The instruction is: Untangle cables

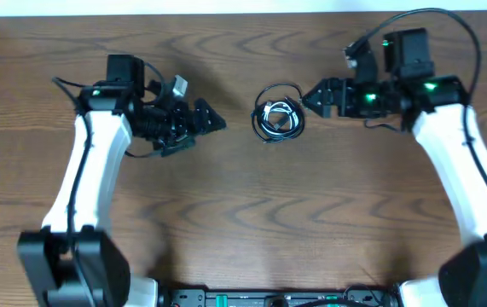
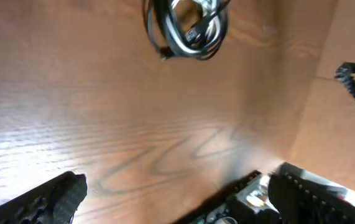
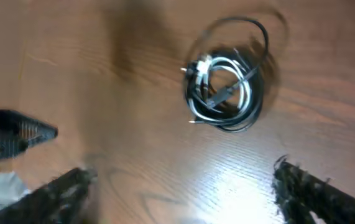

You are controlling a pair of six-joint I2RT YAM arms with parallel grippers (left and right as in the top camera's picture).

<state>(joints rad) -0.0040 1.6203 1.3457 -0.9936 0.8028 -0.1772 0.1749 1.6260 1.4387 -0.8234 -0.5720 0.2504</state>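
The cables (image 1: 278, 113) lie in one small coiled bundle at the table's far middle: black loops around a white cord. The bundle also shows at the top of the left wrist view (image 2: 186, 28) and in the right wrist view (image 3: 227, 92). My left gripper (image 1: 216, 121) is open and empty, left of the bundle, pointing at it with a gap between. My right gripper (image 1: 310, 98) is open and empty, just right of the bundle, close to it but apart. Both sets of fingertips show wide apart in the wrist views, left (image 2: 177, 193) and right (image 3: 183, 190).
The wooden table (image 1: 243, 213) spreads around the bundle. Thick black leads run on the right arm (image 1: 448, 21). A dark base unit (image 1: 277, 297) sits at the near edge. The left arm's tip shows in the right wrist view (image 3: 15, 134).
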